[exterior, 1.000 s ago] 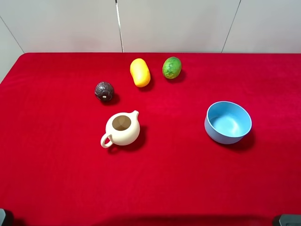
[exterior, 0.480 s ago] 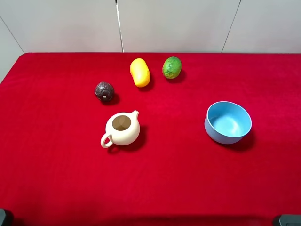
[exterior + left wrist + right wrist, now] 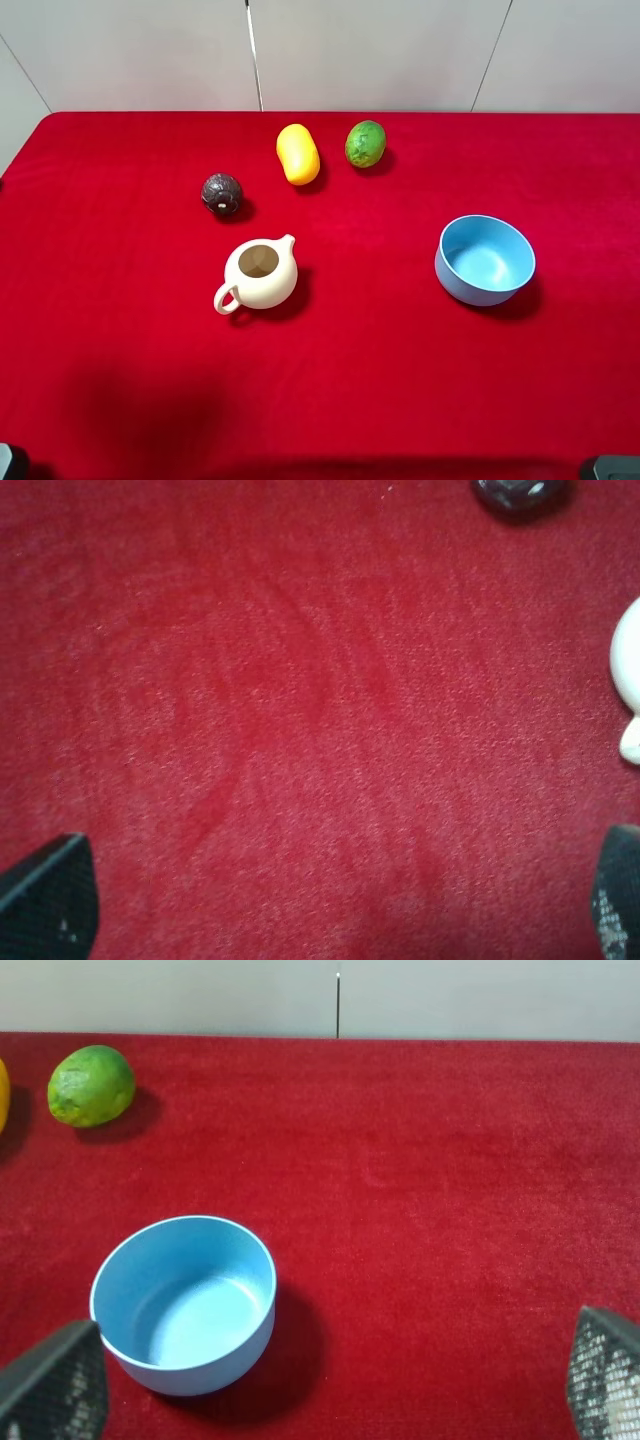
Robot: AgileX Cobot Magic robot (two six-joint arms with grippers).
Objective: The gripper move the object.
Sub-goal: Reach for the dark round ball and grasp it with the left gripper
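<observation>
left gripper [image 3: 332, 895] spread wide above red cloth [image 3: 300, 680], empty. right gripper [image 3: 328, 1375] spread too. dark round fruit [image 3: 222, 194], possibly passion fruit, sits near cream teapot [image 3: 259, 275], not touching.

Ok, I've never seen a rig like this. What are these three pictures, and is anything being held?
This is a robot with two arms, each ending in a claw. The wide picture comes from a camera mounted high over the table; the arms barely show in it. The other two come from cameras on the wrists, looking out past the claw fingers, which are the dark shapes at the corners. On the red cloth lie a dark fruit, a mango, a green fruit, a cream teapot and an empty blue bowl. The left claw is open over bare cloth, with the dark fruit and teapot only partly in its view. The right claw is open too, facing the bowl. Nothing is held.
</observation>
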